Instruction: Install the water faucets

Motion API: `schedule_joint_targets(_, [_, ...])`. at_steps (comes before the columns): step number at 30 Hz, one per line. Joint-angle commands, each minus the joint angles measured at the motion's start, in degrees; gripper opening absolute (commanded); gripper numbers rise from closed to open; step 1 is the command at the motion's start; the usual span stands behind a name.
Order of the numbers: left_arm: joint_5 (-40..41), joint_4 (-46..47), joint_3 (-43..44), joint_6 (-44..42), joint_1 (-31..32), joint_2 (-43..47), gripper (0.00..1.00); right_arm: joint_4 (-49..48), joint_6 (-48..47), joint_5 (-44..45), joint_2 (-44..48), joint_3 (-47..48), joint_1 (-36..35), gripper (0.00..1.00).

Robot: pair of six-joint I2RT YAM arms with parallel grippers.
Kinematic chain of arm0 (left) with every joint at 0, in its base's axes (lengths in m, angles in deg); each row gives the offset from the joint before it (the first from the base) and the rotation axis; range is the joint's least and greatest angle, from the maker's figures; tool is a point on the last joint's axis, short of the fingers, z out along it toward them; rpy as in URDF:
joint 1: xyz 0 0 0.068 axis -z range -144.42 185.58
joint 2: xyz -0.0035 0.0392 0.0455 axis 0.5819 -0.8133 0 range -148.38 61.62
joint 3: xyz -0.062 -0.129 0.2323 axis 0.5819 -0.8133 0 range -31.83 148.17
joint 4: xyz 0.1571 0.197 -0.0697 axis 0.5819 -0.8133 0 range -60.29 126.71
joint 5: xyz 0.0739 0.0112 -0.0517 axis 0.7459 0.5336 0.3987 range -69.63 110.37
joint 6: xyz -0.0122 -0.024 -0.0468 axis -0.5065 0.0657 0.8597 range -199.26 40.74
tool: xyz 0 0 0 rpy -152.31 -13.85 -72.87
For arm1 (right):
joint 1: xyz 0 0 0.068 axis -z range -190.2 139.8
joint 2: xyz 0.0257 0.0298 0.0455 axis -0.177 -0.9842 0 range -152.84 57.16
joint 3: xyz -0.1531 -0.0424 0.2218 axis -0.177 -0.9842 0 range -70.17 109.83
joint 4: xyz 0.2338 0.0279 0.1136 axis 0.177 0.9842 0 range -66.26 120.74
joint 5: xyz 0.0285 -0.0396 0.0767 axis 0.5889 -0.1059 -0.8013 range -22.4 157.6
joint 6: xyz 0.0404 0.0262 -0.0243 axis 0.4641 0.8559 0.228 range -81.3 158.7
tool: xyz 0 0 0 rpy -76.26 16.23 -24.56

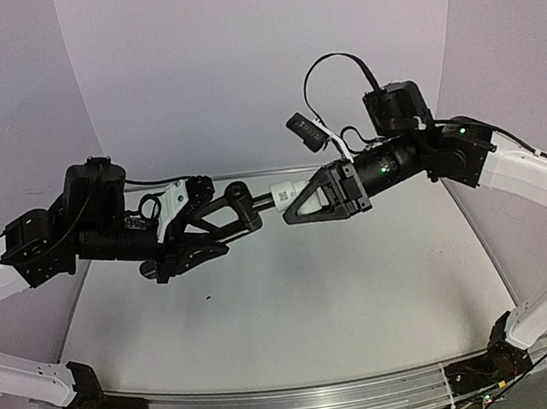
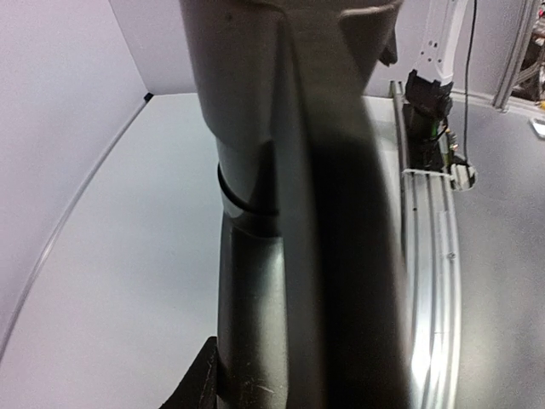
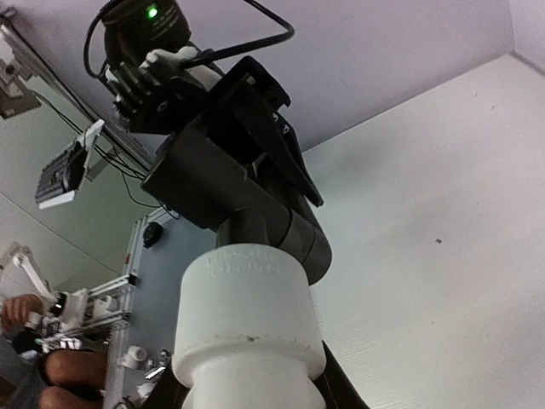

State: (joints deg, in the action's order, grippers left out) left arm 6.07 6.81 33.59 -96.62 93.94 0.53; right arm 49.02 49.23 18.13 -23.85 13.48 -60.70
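Two parts we hold above the surface (image 1: pixel 298 312): our left hand (image 1: pixel 225 219) clamps the black pipe (image 1: pixel 242 194), lying nine-to-three; our right hand (image 1: pixel 299 204) grips the white fitting (image 1: pixel 286 191) at its three-o'clock tip.

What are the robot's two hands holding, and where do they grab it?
Left gripper: black pipe, by its shaft. Right gripper: white fitting, by the end away from the pipe.

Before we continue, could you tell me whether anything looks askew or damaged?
Nothing stands out: the black pipe in the left gripper meets the white fitting in the right gripper; only a dark speck on the table.
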Motion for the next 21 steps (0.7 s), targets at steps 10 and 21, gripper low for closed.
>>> schedule_joint_targets(10, [18.82,15.12,-3.79,-15.35,3.75,3.65,0.0,-17.19,35.76,-17.33,-3.79,-3.49,4.8,0.0])
schedule_joint_targets(21, [17.03,8.36,0.16,-8.08,4.75,2.2,0.0,-15.9,22.22,-13.16,-3.46,0.53,8.78,0.97])
